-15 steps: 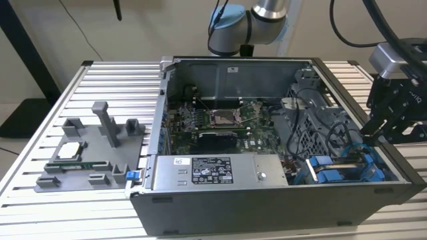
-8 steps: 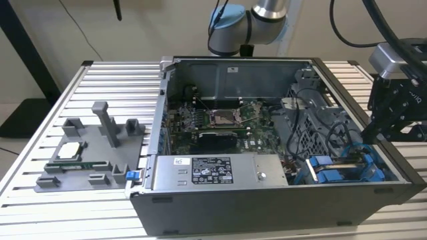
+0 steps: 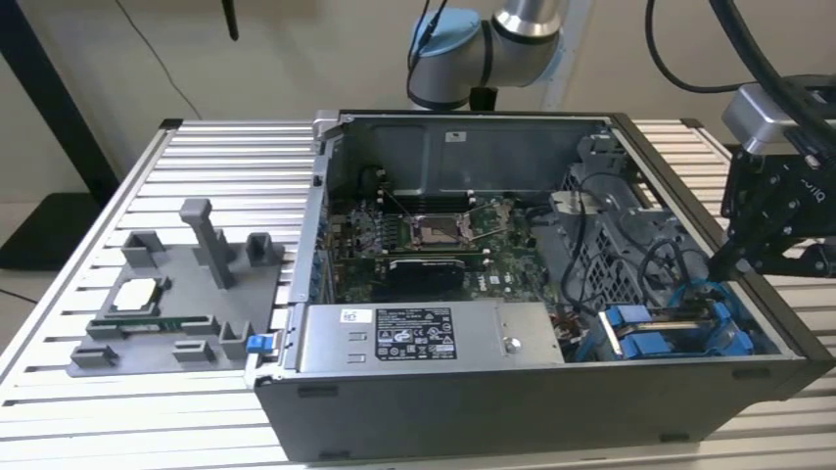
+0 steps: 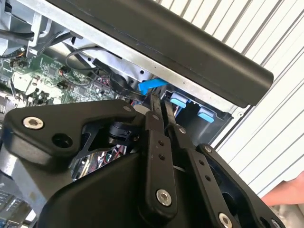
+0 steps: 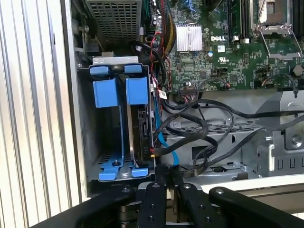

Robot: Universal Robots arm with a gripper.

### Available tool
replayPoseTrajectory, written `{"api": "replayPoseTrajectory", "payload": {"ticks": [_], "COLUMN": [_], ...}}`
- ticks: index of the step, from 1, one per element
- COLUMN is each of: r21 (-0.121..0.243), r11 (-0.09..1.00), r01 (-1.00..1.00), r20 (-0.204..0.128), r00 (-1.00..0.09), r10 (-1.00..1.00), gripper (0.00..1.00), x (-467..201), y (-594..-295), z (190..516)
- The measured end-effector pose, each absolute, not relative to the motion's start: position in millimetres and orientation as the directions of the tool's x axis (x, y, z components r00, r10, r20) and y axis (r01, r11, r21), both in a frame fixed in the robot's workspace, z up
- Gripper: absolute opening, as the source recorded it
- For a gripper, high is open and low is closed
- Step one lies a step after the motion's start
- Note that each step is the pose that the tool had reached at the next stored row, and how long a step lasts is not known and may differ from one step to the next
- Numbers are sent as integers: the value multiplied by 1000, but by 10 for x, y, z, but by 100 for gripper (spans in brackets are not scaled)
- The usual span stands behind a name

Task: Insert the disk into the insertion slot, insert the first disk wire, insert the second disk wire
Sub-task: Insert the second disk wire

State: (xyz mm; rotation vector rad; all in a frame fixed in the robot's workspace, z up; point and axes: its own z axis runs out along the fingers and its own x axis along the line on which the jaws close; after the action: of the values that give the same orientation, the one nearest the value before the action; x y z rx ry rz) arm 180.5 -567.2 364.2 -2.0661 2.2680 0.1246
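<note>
First wrist view: disk (image 5: 141,128) sits in the insertion slot (image 5: 84,123), gripper (image 5: 169,170) clenched by the blue wire (image 5: 164,145)

Disk stands on edge inside the grey cage, clipped in a bright blue frame (image 5: 137,90), dark end facing out of the bay. Second blue frame (image 5: 105,92) is just beside it, toward the case wall. Blue wire runs along the disk's exposed end and drops to the fingertips; cannot tell if it is pinched between them. Black wires (image 5: 199,126) loop from the disk's end toward the motherboard (image 5: 213,57). A connector with red and yellow leads sits against the disk's end; seating unclear. Fingers (image 5: 154,199) are nearly together, with only a thin gap.

Second wrist view: gripper (image 4: 160,102) is likewise closed, tips just beside a blue piece (image 4: 153,85) under the case rim; contact unclear.

Exterior view: gripper (image 3: 725,266) hangs over the exterior view's right end of the open computer case (image 3: 523,411), above the blue frames. Power-supply box (image 3: 418,338) with a white sticker lies along the near wall, to the exterior view's left of the cage. Case rests on a slatted metal table (image 3: 209,147). Grey fixture tray (image 3: 196,235) is well apart on the exterior view's left, holding a processor chip (image 3: 135,294) and a memory stick (image 3: 151,323).
</note>
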Motion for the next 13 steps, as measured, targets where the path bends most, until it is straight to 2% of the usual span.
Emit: {"api": "replayPoseTrajectory", "payload": {"ticks": [13], "r21": [13], "r11": [92], "r01": [-996], "r20": [-113], "r00": [-93], "r10": [-989], "gripper": [0], "x": [1578], "y": [-5673], "z": [3826]}}
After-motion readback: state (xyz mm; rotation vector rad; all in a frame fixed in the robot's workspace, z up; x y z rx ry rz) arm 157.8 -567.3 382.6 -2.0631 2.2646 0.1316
